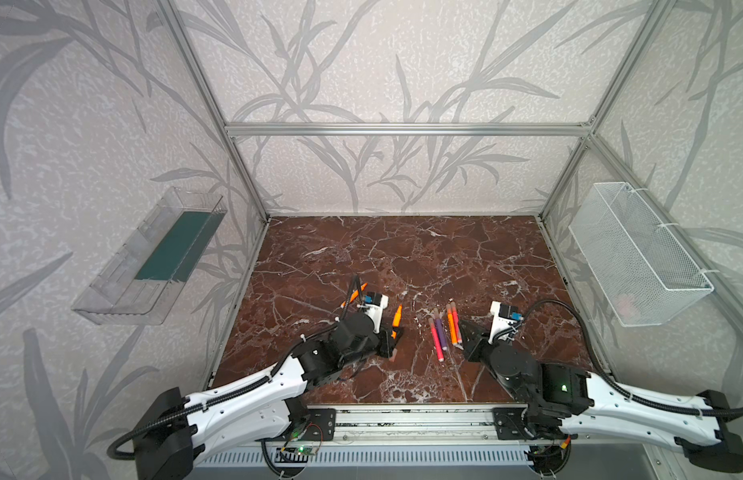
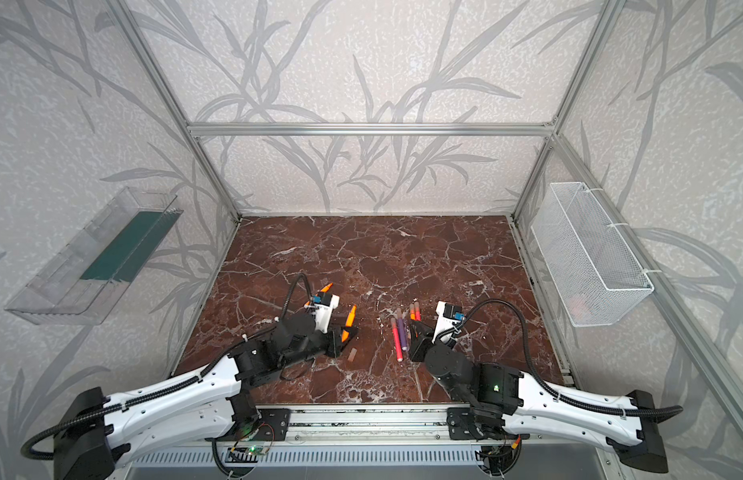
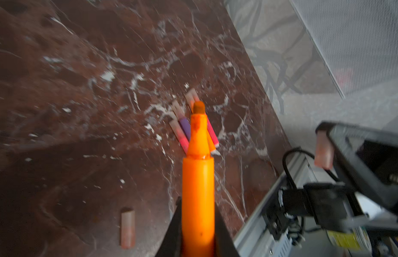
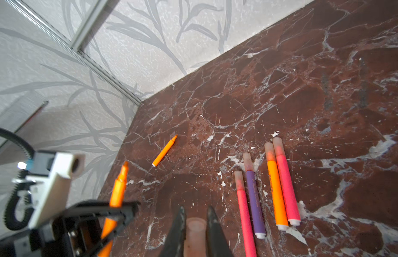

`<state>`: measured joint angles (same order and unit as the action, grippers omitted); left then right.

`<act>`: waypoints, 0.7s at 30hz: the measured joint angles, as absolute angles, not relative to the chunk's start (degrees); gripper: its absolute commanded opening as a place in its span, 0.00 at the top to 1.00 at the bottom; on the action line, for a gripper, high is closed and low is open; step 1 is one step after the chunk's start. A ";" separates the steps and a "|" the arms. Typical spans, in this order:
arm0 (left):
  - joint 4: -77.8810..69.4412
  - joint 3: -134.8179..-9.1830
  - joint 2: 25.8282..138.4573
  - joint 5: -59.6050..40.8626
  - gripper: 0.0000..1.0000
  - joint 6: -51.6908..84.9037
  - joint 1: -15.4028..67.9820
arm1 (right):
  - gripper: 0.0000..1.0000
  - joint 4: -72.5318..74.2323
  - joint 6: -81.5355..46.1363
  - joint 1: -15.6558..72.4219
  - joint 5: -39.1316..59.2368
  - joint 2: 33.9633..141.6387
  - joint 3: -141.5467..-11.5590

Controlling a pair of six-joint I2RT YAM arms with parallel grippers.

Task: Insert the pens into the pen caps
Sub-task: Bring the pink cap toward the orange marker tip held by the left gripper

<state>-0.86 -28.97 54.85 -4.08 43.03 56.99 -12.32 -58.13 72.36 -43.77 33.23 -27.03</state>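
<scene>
Left gripper (image 3: pixel 198 208) is clamped on an uncapped orange plastic marker pen (image 3: pixel 198 189), tapered tip free. Right gripper (image 4: pixel 195 211) pinches a stubby translucent pinkish cap (image 4: pixel 195 235). Between the arms, four capped pens (image 4: pixel 256 200) lie side by side on the red-brown marble tabletop (image 1: pixel 403 257): pink, purple, orange, pink. A loose pinkish cap (image 3: pixel 127 229) lies near the left gripper. A second uncapped orange pen (image 4: pixel 164 151) lies farther back.
</scene>
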 measured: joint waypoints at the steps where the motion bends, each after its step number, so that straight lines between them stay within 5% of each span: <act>1: -1.50 -28.97 55.33 -4.29 1.00 42.78 59.07 | 0.89 -11.49 -58.00 72.36 -43.79 31.64 -26.15; 21: -18.52 -28.71 65.95 -5.65 1.00 41.56 73.95 | 0.94 8.64 -57.63 72.36 -38.37 28.25 -16.62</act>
